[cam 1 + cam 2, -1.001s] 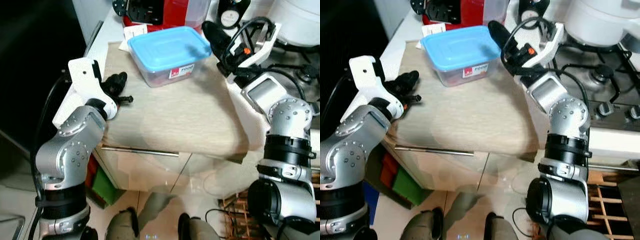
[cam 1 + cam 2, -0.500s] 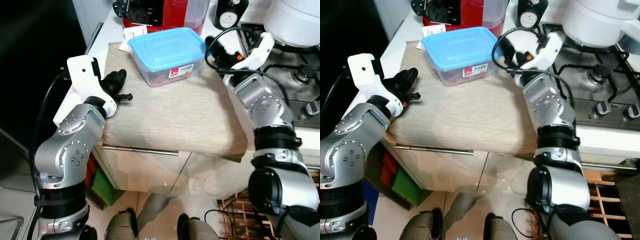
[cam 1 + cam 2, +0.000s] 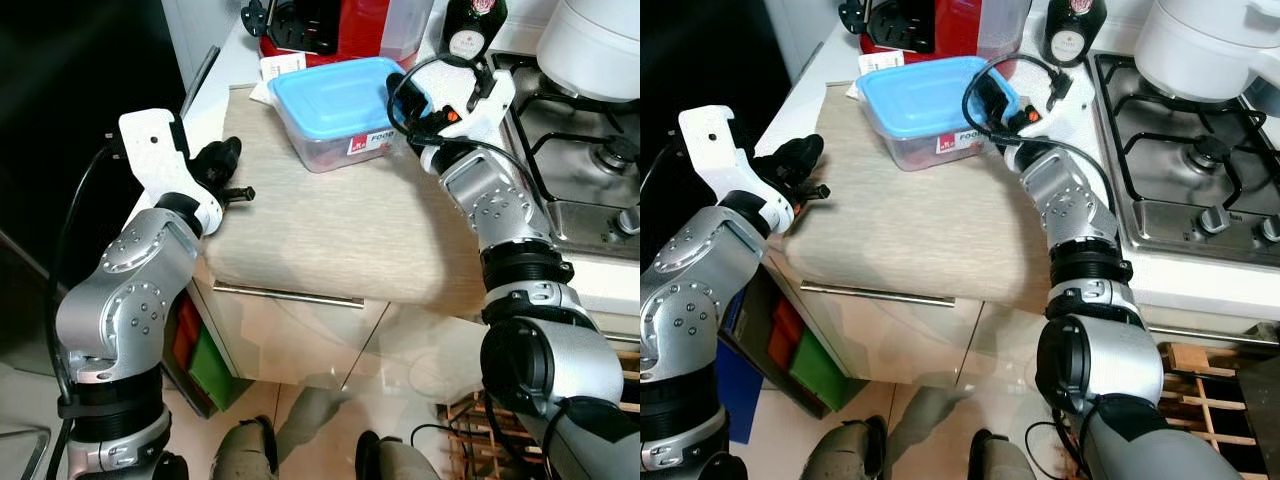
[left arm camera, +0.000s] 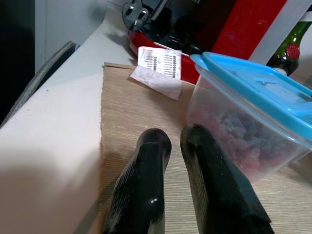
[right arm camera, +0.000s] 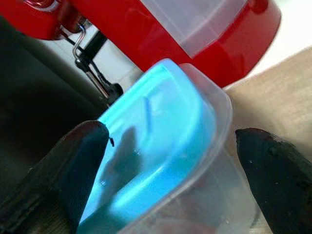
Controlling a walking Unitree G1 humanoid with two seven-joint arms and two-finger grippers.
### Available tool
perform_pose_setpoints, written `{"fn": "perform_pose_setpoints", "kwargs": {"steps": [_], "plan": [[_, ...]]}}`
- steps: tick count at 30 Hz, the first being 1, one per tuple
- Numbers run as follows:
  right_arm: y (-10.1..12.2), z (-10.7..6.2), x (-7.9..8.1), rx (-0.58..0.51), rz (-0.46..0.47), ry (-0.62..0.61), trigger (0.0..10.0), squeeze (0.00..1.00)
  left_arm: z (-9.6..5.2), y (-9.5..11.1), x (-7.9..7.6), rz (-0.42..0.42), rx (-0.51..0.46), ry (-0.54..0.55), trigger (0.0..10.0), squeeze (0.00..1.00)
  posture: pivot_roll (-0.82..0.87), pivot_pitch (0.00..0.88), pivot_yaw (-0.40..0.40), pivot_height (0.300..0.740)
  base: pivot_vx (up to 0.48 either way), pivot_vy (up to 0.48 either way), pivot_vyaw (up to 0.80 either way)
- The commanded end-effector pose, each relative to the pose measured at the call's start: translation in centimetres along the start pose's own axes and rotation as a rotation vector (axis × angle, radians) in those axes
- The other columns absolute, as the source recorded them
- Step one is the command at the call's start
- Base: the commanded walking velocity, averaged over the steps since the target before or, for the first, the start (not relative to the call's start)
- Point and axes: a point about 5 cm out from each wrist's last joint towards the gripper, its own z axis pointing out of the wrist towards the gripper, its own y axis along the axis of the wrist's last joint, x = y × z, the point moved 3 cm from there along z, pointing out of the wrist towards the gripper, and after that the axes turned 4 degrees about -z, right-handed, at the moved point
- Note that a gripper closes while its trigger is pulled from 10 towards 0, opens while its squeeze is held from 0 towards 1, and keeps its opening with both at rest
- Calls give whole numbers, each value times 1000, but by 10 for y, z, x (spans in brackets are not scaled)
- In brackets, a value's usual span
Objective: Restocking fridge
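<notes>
The food tub (image 3: pixel 338 110) sits on the counter mat (image 3: pixel 340 230); the right gripper (image 5: pixel 165 146) spreads its fingers around the tub's corner, seemingly to lift it, while the left gripper (image 4: pixel 170 146), fingers nearly together, waits beside the tub

A beige woven mat (image 3: pixel 340 225) covers the desk (image 4: pixel 53 146), with a red appliance (image 3: pixel 345 25) and a dark bottle (image 3: pixel 1070 30) behind it. A paper receipt (image 4: pixel 158 66) lies at the mat's edge. A gas hob (image 3: pixel 1185 165) carries a white pot (image 3: pixel 1200 45).
</notes>
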Motion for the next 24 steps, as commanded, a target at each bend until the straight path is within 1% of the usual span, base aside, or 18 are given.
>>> {"fn": "perform_pose_setpoints", "kwargs": {"steps": [1, 2, 4, 8, 15, 17, 18, 19, 20, 22, 24], "plan": [[4, 1, -5, 3, -14, -47, 8745, 0, 1, 0, -5, 2, 6, -13, 10000, 0, 124, 114, -31, 740, 0, 0, 0], [-1, 1, -14, 23, 12, -114, 0, 0, 2, -1, -5, -5, 10, -16, 10000, 0, 123, 114, -32, 740, 0, 0, 0], [-2, 1, -17, 20, 29, -134, 0, 0, 2, -1, -5, -13, 12, -16, 10000, 0, 123, 114, -32, 740, 0, 0, 0], [-2, 2, -17, 14, 59, -143, 0, 0, 4, -2, -5, -28, 16, -11, 10000, 0, 120, 115, -34, 740, 0, 0, 0], [-3, 4, -13, 13, 79, -123, 0, 0, 5, -5, -6, -38, 31, -15, 10000, 0, 106, 116, -31, 740, 0, 0, 0], [-3, 5, -12, 8, 83, -115, 0, 0, 7, -10, -9, -49, 62, -42, 10000, 0, 96, 115, -29, 740, 0, 0, 0], [-3, 5, -12, 8, 83, -115, 0, 0, 7, -10, -9, -49, 62, -42, 10000, 0, 96, 115, -29, 740, 0, 0, 0], [-6, 4, -13, 4, 87, -115, 0, 0, 9, -16, -13, -41, 91, -67, 10000, 0, 89, 104, -29, 740, 0, 0, 0], [-7, 4, -14, -2, 91, -119, 0, 0, 10, -17, -15, -31, 97, -79, 10000, 0, 82, 97, -29, 740, 0, 0, 0], [-9, 4, -11, -11, 100, -103, 0, 0, 14, -16, -19, -38, 88, -94, 10000, 0, 66, 76, -24, 740, 0, 0, 0], [-5, 4, -7, -51, 105, -81, 0, 0, 18, -16, -21, -42, 84, -101, 10000, 0, 48, 66, -13, 740, 0, 0, 0]]}}
